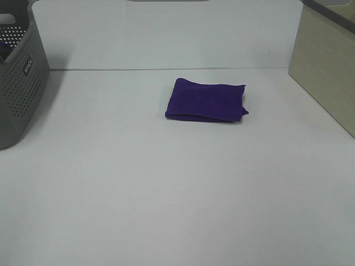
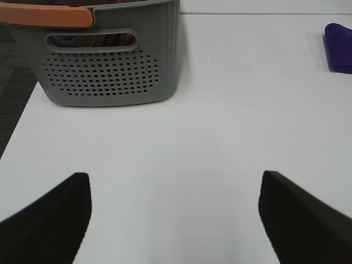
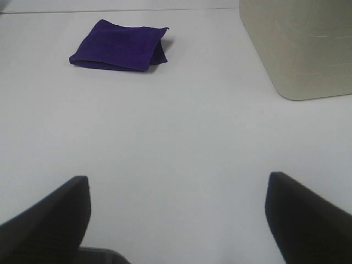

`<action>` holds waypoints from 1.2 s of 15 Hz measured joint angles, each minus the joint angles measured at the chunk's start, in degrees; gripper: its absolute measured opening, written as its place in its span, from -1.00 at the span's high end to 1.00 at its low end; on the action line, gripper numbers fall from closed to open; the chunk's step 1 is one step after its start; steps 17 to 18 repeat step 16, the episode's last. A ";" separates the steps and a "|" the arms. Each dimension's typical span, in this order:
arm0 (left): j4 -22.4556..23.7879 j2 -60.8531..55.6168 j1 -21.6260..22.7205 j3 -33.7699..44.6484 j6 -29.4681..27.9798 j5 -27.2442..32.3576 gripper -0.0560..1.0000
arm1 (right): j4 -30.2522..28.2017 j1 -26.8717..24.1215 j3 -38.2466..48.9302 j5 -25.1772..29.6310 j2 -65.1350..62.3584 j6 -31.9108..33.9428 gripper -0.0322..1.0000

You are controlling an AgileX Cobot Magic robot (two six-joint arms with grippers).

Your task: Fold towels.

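A deep purple towel lies folded into a small rectangle on the white table, a little past the middle. It also shows in the right wrist view, and its edge shows in the left wrist view. No white tag shows. My left gripper is open and empty, high over bare table near the grey basket. My right gripper is open and empty, well short of the towel. Neither gripper shows in the exterior high view.
A grey perforated basket stands at the table's left edge; it also shows in the left wrist view, with an orange handle. A beige box stands at the right, also in the right wrist view.
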 joint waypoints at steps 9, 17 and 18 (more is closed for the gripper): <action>0.00 0.00 0.00 0.00 0.00 0.00 -0.55 | 0.00 0.00 0.00 0.00 0.00 0.00 -0.70; 0.00 0.00 0.00 0.00 0.00 0.00 -0.55 | 0.00 0.00 0.00 -0.06 0.00 0.00 -0.70; 0.00 0.00 0.00 0.00 0.00 0.00 -0.55 | 0.00 0.00 0.00 -0.06 0.00 0.00 -0.70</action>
